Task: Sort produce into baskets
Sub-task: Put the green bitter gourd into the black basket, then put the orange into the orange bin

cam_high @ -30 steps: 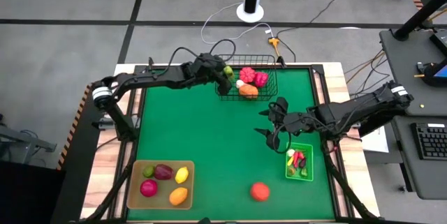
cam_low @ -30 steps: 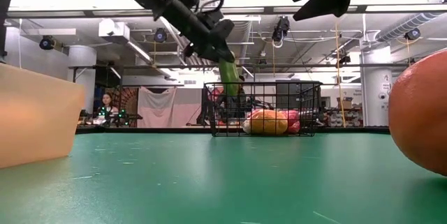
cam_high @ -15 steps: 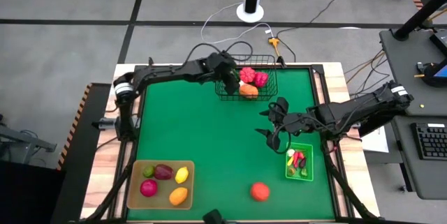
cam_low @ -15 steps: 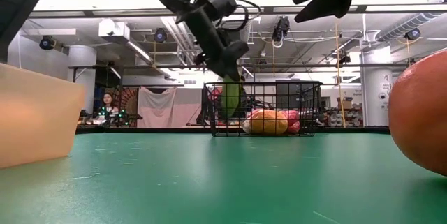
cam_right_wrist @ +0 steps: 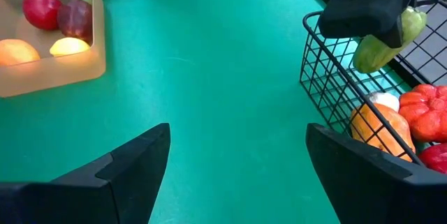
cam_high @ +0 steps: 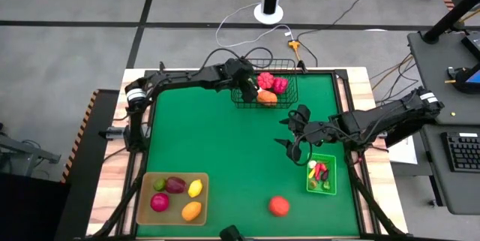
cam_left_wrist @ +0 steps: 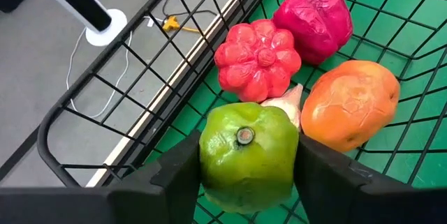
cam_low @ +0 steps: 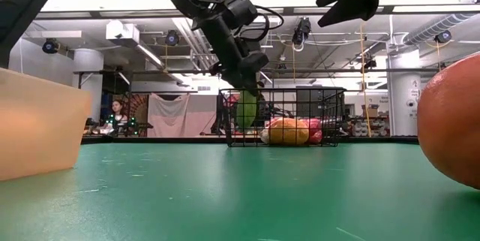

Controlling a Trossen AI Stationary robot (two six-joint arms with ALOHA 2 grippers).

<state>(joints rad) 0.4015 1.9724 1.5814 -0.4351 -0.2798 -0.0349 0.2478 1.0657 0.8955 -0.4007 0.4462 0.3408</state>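
Observation:
My left gripper (cam_left_wrist: 248,182) reaches into the left end of the black wire basket (cam_high: 289,67), opening around a green pepper (cam_left_wrist: 246,154). The pepper also shows in the low view (cam_low: 246,110) and the right wrist view (cam_right_wrist: 380,46). In the basket lie a red pepper (cam_left_wrist: 257,60), a magenta piece (cam_left_wrist: 313,18), an orange piece (cam_left_wrist: 349,105) and a pale piece (cam_left_wrist: 290,102). My right gripper (cam_high: 288,134) hangs open over the mat beside the green bin (cam_high: 334,173), nothing between its fingers (cam_right_wrist: 119,175). My left gripper has the green pepper's two sides (cam_left_wrist: 208,151) between its two fingers, the stem end facing the wrist. The fingers slant down from the table's left side. The pepper hangs tilted below the fingertips inside the basket, above the mat (cam_low: 246,121).
A tan tray (cam_high: 146,196) with several fruits sits at the near left. The green bin holds small red and green pieces. One orange-red fruit (cam_high: 279,206) lies loose on the mat near the front edge, and open green mat fills the middle.
My left gripper has gone toward the table's right edge and down, tipping steeper, over the basket's left rim. The green pepper has come with it, from above the rim down into the basket's left end.

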